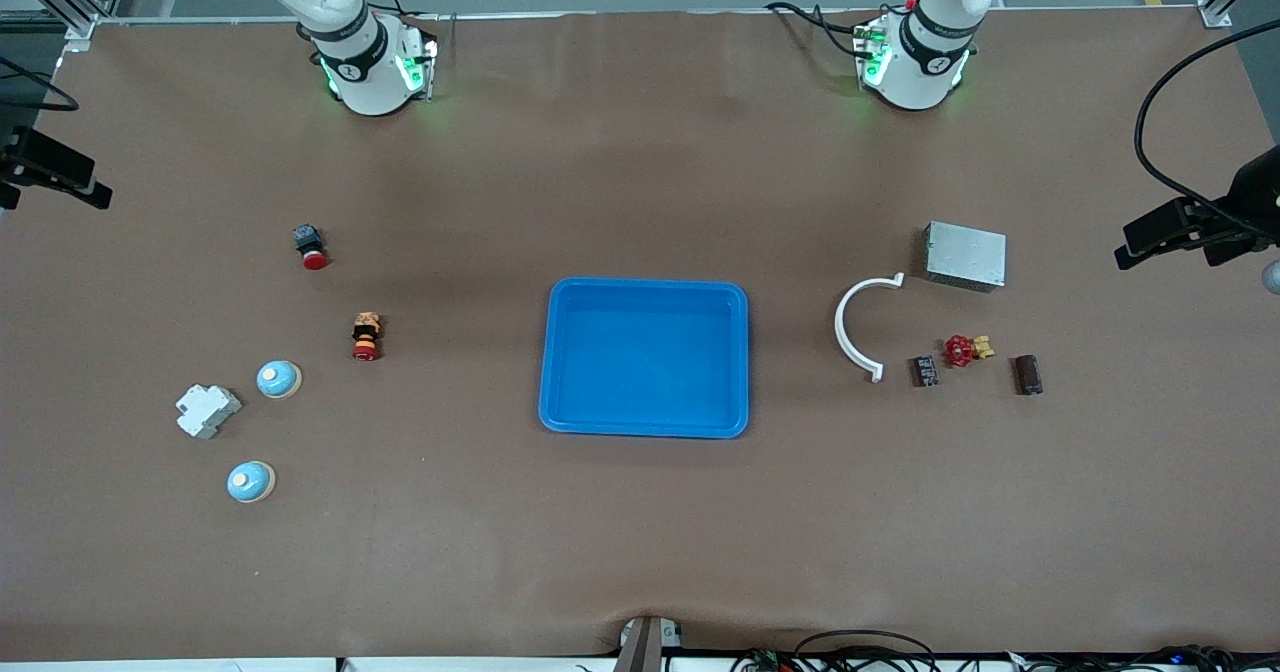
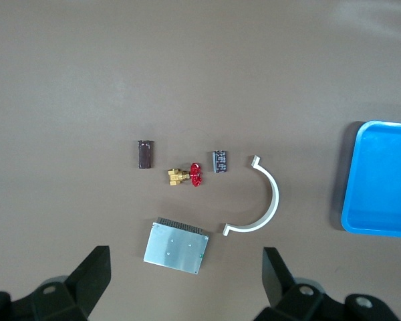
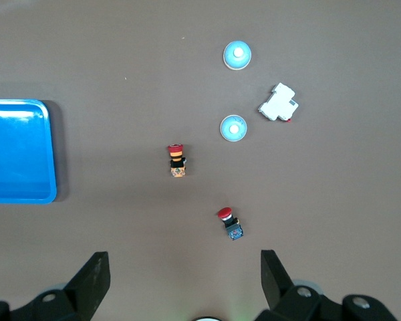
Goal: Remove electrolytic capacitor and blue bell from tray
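Two dark capacitors lie toward the left arm's end of the table: one printed (image 1: 923, 371) (image 2: 220, 161), one brown (image 1: 1028, 374) (image 2: 145, 154). Two blue-and-white bells (image 1: 278, 379) (image 1: 250, 481) sit toward the right arm's end, also in the right wrist view (image 3: 233, 128) (image 3: 238, 55). An empty blue tray (image 1: 647, 357) lies mid-table. My left gripper (image 2: 186, 259) is open and empty, high over the silver box. My right gripper (image 3: 184, 262) is open and empty, high over bare table near a red push button. Both grippers show in the front view.
A silver metal box (image 1: 965, 255), a white curved bracket (image 1: 858, 327) and a red-handled valve (image 1: 963, 350) lie by the capacitors. Two red push buttons (image 1: 310, 246) (image 1: 366, 336) and a white breaker (image 1: 207, 410) lie by the bells. My black grippers hang over both table ends.
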`<state>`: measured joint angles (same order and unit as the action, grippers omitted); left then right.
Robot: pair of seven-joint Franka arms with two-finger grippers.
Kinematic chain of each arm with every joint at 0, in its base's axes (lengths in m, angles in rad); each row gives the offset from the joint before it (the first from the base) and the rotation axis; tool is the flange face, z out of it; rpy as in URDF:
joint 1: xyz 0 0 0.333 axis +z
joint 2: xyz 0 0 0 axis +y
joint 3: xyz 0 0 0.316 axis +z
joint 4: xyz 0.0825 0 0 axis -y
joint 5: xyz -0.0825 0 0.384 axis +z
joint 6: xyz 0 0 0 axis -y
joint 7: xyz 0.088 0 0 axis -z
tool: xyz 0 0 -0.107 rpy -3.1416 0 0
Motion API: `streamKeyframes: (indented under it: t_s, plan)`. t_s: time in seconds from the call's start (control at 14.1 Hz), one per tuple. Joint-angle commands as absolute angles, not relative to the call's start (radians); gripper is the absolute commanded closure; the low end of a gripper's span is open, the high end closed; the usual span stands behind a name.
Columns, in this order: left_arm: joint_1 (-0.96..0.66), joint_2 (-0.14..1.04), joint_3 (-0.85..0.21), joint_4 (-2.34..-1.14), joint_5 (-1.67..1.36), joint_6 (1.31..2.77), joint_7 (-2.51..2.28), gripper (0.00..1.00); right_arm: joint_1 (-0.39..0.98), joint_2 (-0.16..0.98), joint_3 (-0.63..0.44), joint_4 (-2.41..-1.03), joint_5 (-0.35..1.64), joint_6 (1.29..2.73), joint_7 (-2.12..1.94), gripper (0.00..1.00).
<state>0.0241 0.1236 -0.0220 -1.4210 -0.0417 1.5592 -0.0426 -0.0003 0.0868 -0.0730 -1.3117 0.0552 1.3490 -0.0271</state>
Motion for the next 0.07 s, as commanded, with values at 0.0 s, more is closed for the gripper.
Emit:
streamKeyframes:
  t_s: [0.0]
  plan:
    - [0.025,0.121,-0.025,-1.422,-0.037,1.566,-0.048,0.00,-0.006,0.078,-0.071,-1.305,0.071,1.359,-0.008,0.00]
